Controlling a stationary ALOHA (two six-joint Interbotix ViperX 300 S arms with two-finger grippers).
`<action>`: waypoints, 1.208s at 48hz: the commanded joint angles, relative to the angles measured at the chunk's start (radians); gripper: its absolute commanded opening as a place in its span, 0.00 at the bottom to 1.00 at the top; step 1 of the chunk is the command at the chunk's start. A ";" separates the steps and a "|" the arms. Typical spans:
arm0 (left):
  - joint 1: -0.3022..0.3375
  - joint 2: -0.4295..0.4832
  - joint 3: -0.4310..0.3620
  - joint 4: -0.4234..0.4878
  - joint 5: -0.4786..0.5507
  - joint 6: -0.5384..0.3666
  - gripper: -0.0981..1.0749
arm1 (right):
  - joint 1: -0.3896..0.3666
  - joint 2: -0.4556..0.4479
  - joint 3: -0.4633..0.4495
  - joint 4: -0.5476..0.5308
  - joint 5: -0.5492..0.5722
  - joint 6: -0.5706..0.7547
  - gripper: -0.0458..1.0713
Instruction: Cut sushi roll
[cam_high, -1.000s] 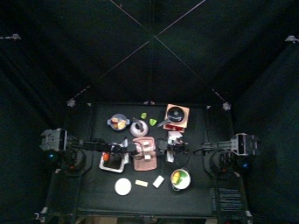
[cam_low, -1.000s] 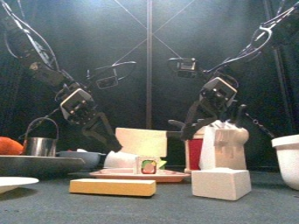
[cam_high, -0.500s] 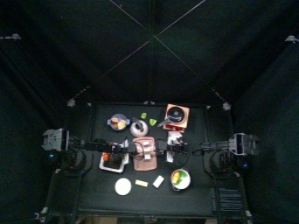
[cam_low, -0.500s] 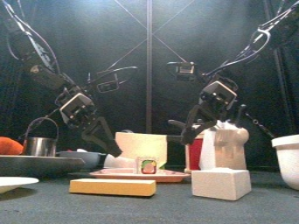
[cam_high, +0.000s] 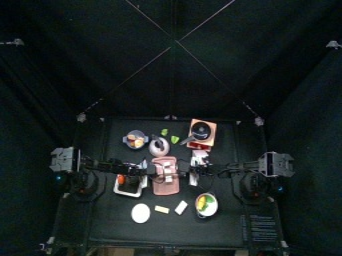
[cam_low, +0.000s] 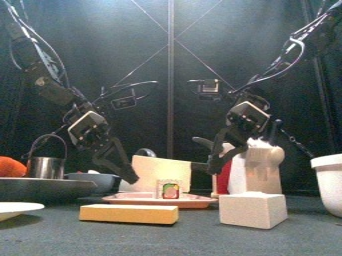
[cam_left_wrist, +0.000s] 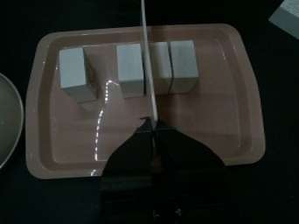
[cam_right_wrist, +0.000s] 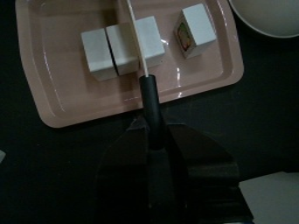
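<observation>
While both grippers hold the same knife, the white sliced sushi roll (cam_left_wrist: 146, 66) lies on the pink rectangular plastic tray (cam_left_wrist: 222, 114).
Left gripper (cam_left_wrist: 149, 131) clamps the knife's blade end over the slices; right gripper (cam_right_wrist: 149, 122) clamps its black handle.

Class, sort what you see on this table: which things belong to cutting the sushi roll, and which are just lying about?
Belong to the job:
sushi roll
cut piece
pink tray
knife

Lying about:
white blocks
yellow bar
metal cup
white plate
</observation>
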 joint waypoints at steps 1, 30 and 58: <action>-0.008 0.005 0.026 0.003 0.028 0.000 0.42 | -0.020 -0.005 0.003 0.002 0.031 0.006 0.31; -0.009 0.025 0.002 -0.023 0.135 0.000 0.42 | -0.017 0.034 -0.014 0.008 0.063 0.005 0.31; -0.072 -0.012 -0.002 -0.015 0.152 0.002 0.42 | 0.041 0.018 -0.025 0.009 0.101 0.005 0.31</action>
